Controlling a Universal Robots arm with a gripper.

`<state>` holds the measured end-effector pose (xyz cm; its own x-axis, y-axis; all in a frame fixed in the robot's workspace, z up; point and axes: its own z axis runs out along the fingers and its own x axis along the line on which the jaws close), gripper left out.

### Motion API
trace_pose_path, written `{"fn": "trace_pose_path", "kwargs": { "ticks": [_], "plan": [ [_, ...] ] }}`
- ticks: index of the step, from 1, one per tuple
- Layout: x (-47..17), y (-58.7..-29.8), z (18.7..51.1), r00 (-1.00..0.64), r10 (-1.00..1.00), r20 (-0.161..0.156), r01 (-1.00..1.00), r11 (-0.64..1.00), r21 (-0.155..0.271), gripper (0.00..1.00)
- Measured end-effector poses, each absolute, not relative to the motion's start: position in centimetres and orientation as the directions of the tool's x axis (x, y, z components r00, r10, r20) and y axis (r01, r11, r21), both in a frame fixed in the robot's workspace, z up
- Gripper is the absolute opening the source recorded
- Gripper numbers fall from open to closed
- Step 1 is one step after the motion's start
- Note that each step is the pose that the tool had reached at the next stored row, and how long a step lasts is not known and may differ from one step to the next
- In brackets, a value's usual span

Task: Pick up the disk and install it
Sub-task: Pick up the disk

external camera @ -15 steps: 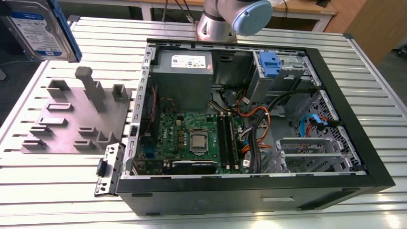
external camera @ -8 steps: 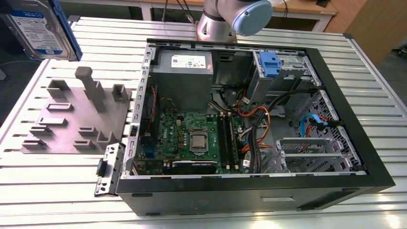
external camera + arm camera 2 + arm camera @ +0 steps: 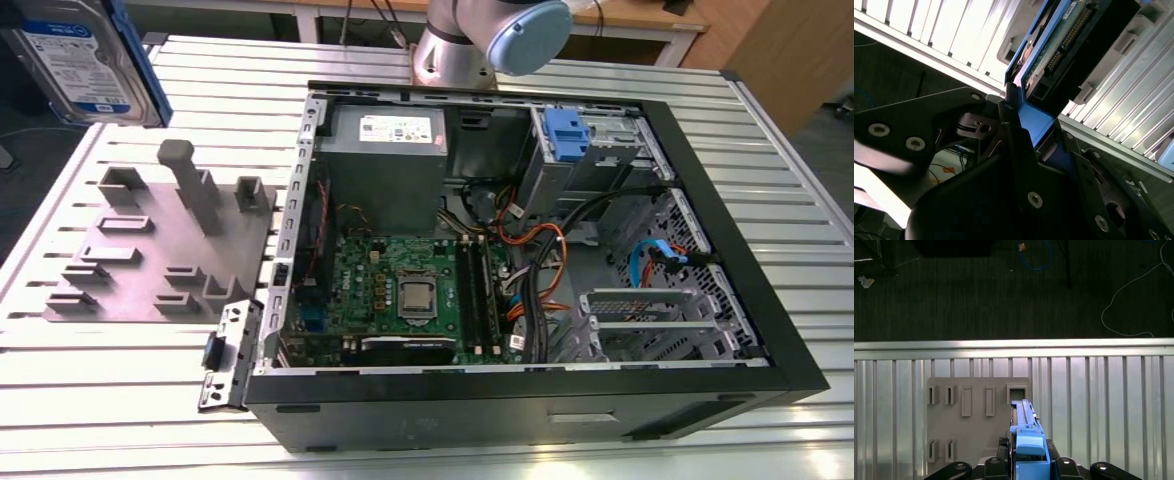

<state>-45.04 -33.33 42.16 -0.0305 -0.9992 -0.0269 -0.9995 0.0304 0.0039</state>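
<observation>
The disk (image 3: 78, 58), a silver hard drive with a white-and-blue label and a blue carrier frame, hangs in the air at the exterior view's upper left, above the slatted table. In the second wrist view my gripper (image 3: 1041, 134) is shut on the disk (image 3: 1064, 47), its black fingers (image 3: 1013, 131) pressing the blue frame from both sides. The first wrist view looks down along the disk (image 3: 1026, 432), seen edge-on between the gripper (image 3: 1030, 466) fingers, over the grey holder plate (image 3: 974, 427).
An open black computer case (image 3: 694, 200) lies on the table, with motherboard, cables, a grey power supply (image 3: 387, 130) and a drive bay with a blue latch (image 3: 566, 135). The grey holder plate (image 3: 147, 255) with upright posts sits beside the case. The arm's base (image 3: 487, 40) stands behind.
</observation>
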Motion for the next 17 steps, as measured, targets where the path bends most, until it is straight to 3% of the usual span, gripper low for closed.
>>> {"fn": "trace_pose_path", "kwargs": {
  "ticks": [17],
  "plan": [
    [-45.04, -33.33, 43.14, -0.031, -0.999, -0.027, -1.0, 0.03, 0.004, 0.37]
  ]
}}
